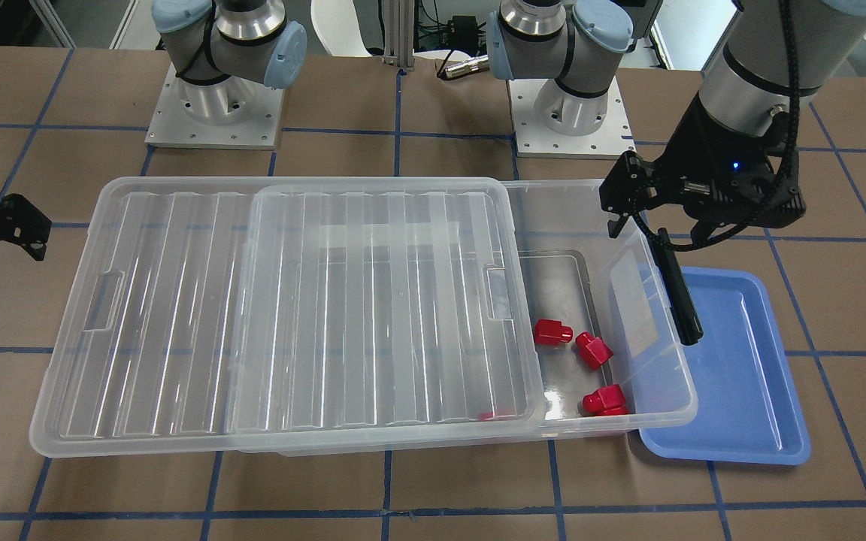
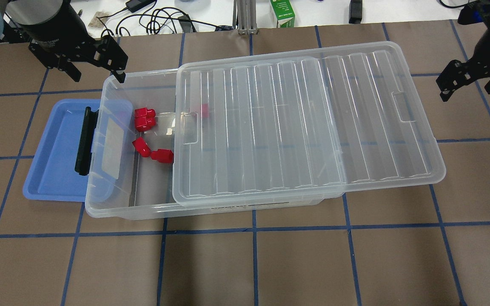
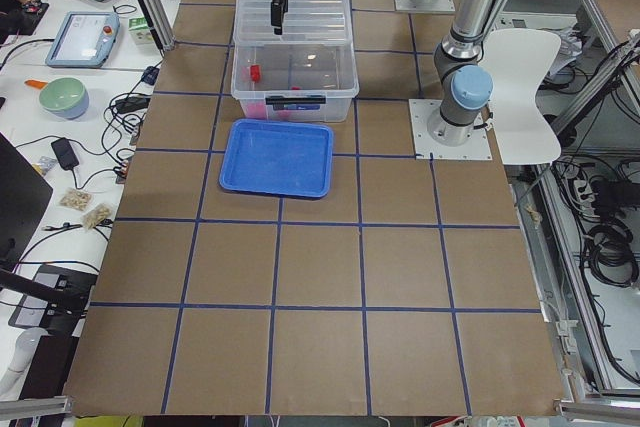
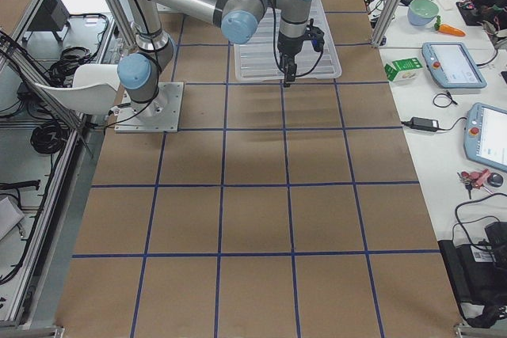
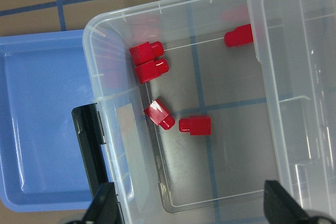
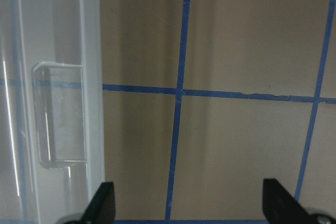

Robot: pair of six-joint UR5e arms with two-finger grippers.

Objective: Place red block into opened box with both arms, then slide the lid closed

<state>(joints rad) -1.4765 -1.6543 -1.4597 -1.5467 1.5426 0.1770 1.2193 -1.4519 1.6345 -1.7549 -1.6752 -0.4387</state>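
Note:
The see-through box [image 2: 109, 211] lies across the table, its black bar [image 2: 84, 140] at the robot's left end. The ribbed lid [image 2: 296, 127] sits slid toward the robot's right, overhanging that end and leaving the left end uncovered. Several red blocks [image 2: 144, 123] lie on the box floor in the uncovered part, and one [image 2: 204, 110] shows through the lid. My left gripper [image 2: 97, 73] hangs open and empty above the box's left end. My right gripper [image 2: 468, 85] is open and empty, apart from the lid's right end. The left wrist view looks down on the red blocks [image 5: 151, 70].
A shallow blue tray [image 2: 53, 148] lies beside the box's left end. Both arm bases [image 1: 215, 105] [image 1: 568, 105] are bolted at the table's robot side. A green carton [image 2: 282, 12] and cables lie beyond the far edge.

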